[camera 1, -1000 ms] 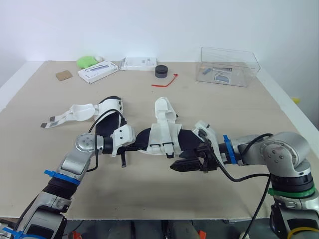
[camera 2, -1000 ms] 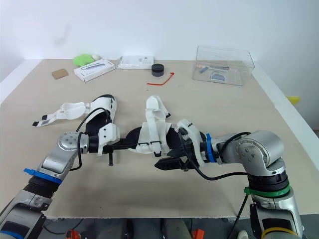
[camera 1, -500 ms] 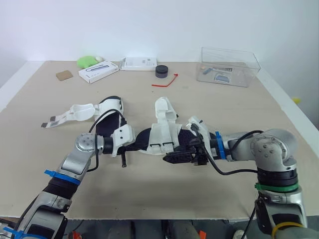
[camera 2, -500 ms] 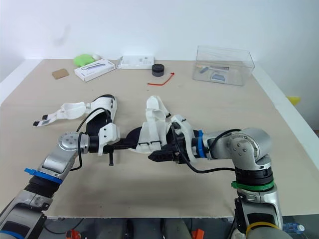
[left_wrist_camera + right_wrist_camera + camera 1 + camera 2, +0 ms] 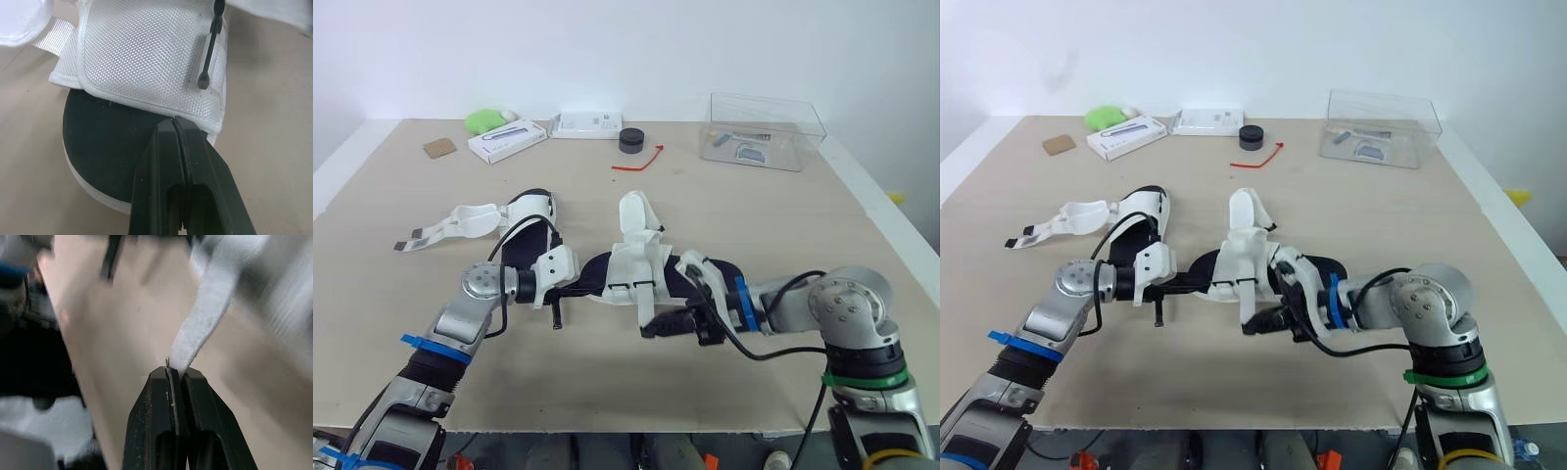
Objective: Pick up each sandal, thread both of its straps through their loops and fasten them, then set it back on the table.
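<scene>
A sandal [image 5: 677, 275] with a black sole and white upper lies mid-table. My left gripper [image 5: 173, 123] is shut, its tips pinching the rim of the white upper [image 5: 146, 54] over the black insole. My right gripper [image 5: 652, 329] sits at the sandal's near side, shut on the end of a white strap [image 5: 205, 308] that hangs from the upper [image 5: 636, 264] down to its tips. The second sandal [image 5: 530, 208] lies to the left with its white straps [image 5: 445, 226] spread loose on the table.
Along the far edge stand a clear plastic box [image 5: 764, 130], two white boxes [image 5: 506, 140] [image 5: 584, 124], a black round puck [image 5: 630, 140], a red tie [image 5: 641, 162], a green object [image 5: 484, 120] and a brown pad [image 5: 438, 148].
My right gripper moved left to the sandal's near side and went from open to shut on the white strap end. The left arm stayed put.
</scene>
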Motion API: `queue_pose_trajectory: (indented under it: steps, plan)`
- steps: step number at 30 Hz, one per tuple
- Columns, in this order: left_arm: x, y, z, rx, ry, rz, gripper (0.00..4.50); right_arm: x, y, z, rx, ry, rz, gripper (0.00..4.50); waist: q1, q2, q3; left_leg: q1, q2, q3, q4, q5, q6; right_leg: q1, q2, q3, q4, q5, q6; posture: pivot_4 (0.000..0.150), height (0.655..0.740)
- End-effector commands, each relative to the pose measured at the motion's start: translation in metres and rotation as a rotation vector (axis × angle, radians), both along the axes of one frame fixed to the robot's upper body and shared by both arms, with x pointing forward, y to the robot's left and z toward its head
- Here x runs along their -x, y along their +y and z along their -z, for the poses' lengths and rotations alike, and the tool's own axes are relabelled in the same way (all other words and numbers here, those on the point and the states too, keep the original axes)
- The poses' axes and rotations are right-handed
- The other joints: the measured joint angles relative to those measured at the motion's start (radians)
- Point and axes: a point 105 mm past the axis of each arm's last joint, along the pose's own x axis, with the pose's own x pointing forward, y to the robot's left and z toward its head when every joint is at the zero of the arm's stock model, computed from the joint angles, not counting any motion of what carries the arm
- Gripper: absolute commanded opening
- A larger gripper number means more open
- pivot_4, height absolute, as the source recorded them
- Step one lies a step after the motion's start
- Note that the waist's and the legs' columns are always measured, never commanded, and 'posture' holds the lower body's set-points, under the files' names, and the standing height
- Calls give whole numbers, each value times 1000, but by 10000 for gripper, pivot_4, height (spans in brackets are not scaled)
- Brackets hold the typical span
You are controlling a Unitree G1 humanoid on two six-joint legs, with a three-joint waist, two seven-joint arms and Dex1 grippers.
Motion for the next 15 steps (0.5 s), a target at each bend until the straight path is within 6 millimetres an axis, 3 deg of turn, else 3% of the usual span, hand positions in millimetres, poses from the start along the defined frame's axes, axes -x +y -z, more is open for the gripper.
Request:
queue_pose_trajectory:
  steps: [1, 15]
  plan:
    - [4, 0, 14, -37, 37, -2, 0, 17, 2, -7, -3, -11, -88, 1017, 0, 0, 0, 0, 0, 0, 0, 0, 0, 0, 0, 0, 0, 0, 0, 1500, 7400]
    - [3, 0, 16, -40, 37, -6, 0, 44, 2, -17, -7, 28, -224, 1017, 0, 0, 0, 0, 0, -1, 0, 0, 0, 0, 0, 0, 0, -1, 1, 1500, 7400]
